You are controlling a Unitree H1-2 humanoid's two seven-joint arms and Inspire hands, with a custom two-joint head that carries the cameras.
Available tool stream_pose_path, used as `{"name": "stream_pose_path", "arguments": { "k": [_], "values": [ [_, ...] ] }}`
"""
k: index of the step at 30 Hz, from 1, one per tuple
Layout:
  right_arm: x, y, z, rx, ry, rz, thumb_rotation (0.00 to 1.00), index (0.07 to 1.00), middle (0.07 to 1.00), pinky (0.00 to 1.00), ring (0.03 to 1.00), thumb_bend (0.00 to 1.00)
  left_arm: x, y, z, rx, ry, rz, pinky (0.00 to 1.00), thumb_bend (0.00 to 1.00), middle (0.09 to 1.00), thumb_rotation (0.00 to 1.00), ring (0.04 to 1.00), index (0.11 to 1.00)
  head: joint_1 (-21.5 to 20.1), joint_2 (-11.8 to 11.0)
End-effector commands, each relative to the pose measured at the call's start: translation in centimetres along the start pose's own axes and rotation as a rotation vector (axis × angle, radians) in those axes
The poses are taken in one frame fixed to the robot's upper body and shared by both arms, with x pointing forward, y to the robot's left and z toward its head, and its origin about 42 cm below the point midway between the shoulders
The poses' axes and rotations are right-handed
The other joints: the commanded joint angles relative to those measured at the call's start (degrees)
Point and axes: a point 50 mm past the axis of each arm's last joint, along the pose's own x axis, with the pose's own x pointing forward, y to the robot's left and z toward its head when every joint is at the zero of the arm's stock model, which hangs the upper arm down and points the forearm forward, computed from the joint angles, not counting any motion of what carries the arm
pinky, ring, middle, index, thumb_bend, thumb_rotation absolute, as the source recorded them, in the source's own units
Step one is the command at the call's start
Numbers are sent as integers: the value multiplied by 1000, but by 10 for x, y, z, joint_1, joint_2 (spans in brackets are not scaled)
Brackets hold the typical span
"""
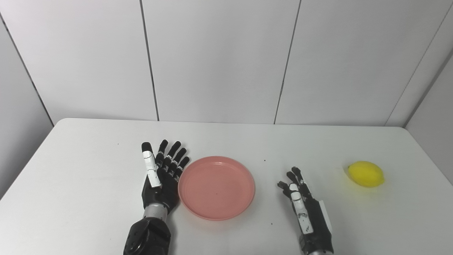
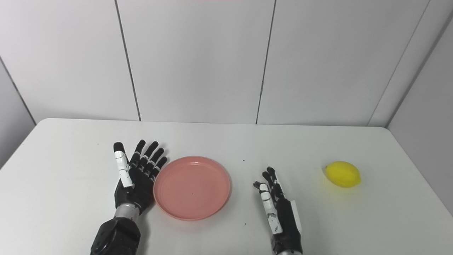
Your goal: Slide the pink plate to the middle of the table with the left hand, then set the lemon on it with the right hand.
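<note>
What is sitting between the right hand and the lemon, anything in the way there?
Nothing visible. The right hand is open on the table, and only bare tabletop lies between it and the lemon off to its right. The plate lies on the hand's other side, with nothing on it.

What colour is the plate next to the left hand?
Pink, plain with no pattern; the plate shows best in the left eye view.

Pink plate (image 1: 216, 187), yellow lemon (image 1: 366, 174), white table (image 1: 88, 184).
</note>
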Motion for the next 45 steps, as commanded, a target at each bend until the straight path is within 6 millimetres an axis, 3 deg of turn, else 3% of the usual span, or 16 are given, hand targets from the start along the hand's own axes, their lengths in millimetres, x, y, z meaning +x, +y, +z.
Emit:
{"name": "stream_pose_path", "arguments": {
  "k": [1,13,22,39,45],
  "values": [
    [-1,14,-6,25,36,29,854,948,935,906,831,692,-5,1,-17,-37,72,18,901,781,897,926,894,976,-13,-1],
    [1,26,-6,21,52,17,851,944,938,896,842,700,-4,8,-12,-26,77,-14,922,791,907,936,911,994,-68,-3],
    [2,32,-6,19,49,24,873,950,941,920,865,671,-3,8,-11,-27,82,-25,928,801,903,891,912,983,-72,-3],
    [0,25,-5,26,57,10,849,947,946,909,876,674,-4,4,-18,-20,101,-36,947,808,915,897,926,999,-80,-4],
    [0,13,3,34,-2,-66,813,938,909,923,846,649,-5,-1,-22,-28,114,-35,940,795,910,884,918,994,-78,-5]
  ]
}}
